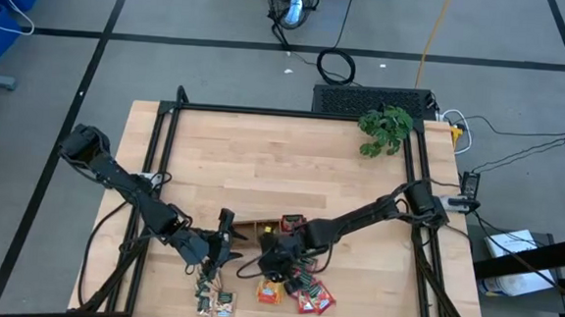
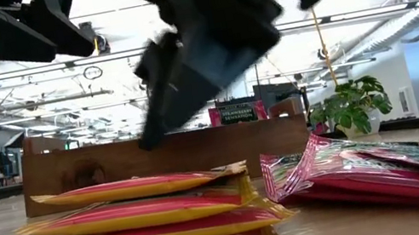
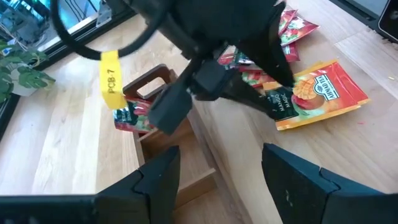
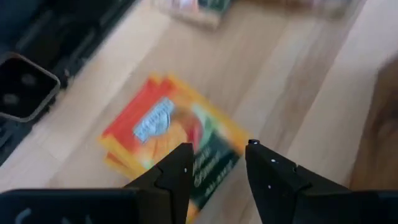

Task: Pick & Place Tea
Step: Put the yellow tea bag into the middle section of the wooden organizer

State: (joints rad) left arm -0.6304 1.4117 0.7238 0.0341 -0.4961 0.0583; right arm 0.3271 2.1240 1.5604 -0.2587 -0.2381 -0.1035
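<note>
Tea packets lie in piles near the front edge of the table: an orange pile point(image 1: 270, 293), a red pile point(image 1: 311, 296) and a dark green pile point(image 1: 213, 302). One red packet point(image 1: 291, 221) already stands in the wooden tray point(image 1: 249, 227). Most are not moved yet. The right gripper point(image 4: 216, 163) hangs just above the orange pile, fingers partly apart, holding nothing. The left gripper point(image 3: 217, 174) waits beside the tray, partly open and empty.
</note>
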